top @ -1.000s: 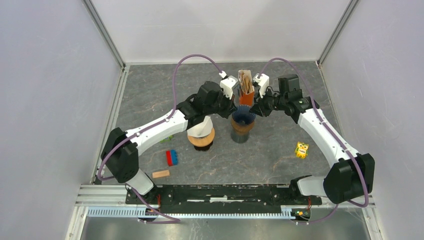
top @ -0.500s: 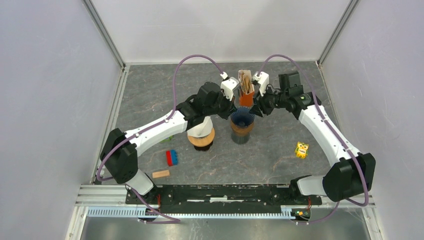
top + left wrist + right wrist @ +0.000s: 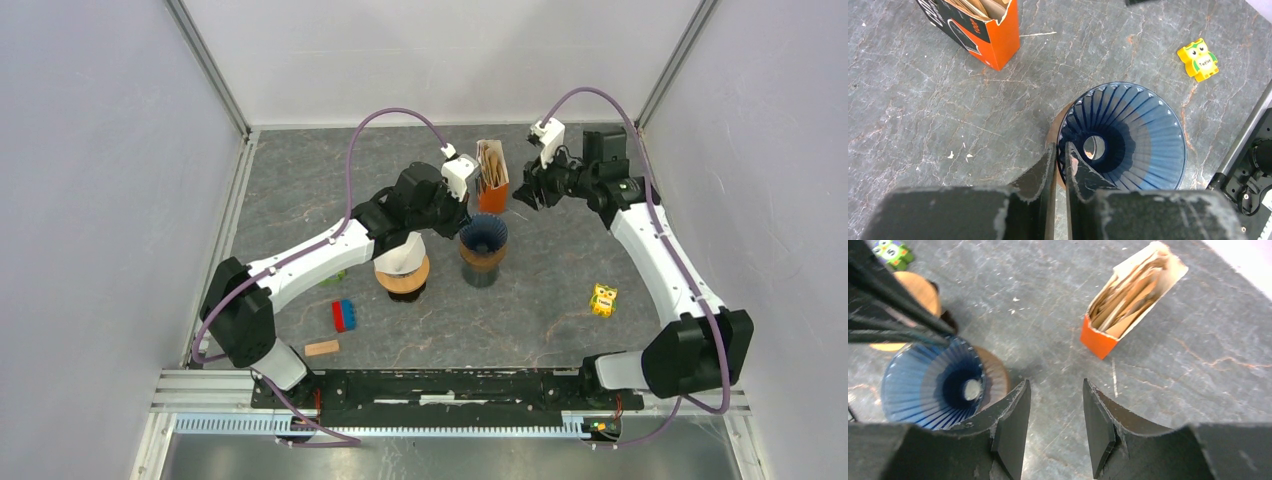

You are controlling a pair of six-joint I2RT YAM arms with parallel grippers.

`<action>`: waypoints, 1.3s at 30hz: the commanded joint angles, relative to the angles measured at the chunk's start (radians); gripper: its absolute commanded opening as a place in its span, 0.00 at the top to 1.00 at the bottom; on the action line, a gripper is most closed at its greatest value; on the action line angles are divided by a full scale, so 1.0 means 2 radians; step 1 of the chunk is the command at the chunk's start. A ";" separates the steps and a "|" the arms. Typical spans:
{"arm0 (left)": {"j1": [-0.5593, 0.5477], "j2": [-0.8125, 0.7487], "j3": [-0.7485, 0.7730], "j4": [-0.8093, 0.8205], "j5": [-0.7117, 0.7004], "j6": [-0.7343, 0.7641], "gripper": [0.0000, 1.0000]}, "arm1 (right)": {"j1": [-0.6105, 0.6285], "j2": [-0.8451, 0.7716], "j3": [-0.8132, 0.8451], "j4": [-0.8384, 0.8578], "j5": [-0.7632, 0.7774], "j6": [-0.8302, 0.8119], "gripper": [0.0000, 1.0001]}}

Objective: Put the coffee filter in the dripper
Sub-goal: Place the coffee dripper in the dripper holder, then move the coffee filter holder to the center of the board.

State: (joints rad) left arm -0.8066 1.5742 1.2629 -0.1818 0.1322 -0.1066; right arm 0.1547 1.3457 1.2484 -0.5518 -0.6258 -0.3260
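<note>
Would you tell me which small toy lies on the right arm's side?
The yellow owl; the red-and-blue block and the wooden block lie on the left arm's side.

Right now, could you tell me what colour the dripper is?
The dripper is dark blue, clearest from the left wrist.

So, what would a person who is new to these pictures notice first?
Probably the dark blue ribbed dripper in the middle of the table, empty, with the left arm's jaws almost closed at its rim. Behind it stands an orange box full of brown paper filters, and the right arm's jaws hang open and empty beside that box. A small yellow owl toy lies at the right.
</note>
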 commanded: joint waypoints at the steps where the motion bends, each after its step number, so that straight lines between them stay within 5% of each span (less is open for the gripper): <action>1: -0.003 -0.001 0.019 -0.050 -0.004 0.034 0.82 | 0.001 0.026 0.021 0.085 0.053 0.020 0.51; 22: -0.003 0.016 0.052 -0.064 -0.008 0.032 0.32 | 0.015 0.239 0.103 0.188 0.134 0.074 0.49; 32: -0.002 -0.008 0.040 -0.056 -0.025 0.035 0.16 | 0.033 0.280 0.137 0.183 0.182 0.109 0.58; 39: -0.001 -0.024 0.047 -0.059 -0.027 0.033 0.07 | 0.035 0.262 0.124 0.184 0.207 0.099 0.79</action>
State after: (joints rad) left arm -0.8082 1.5837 1.3327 -0.3138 0.0959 -0.0696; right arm 0.2214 1.9068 1.4757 -0.2180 -0.2604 -0.1253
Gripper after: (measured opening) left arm 0.918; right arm 0.259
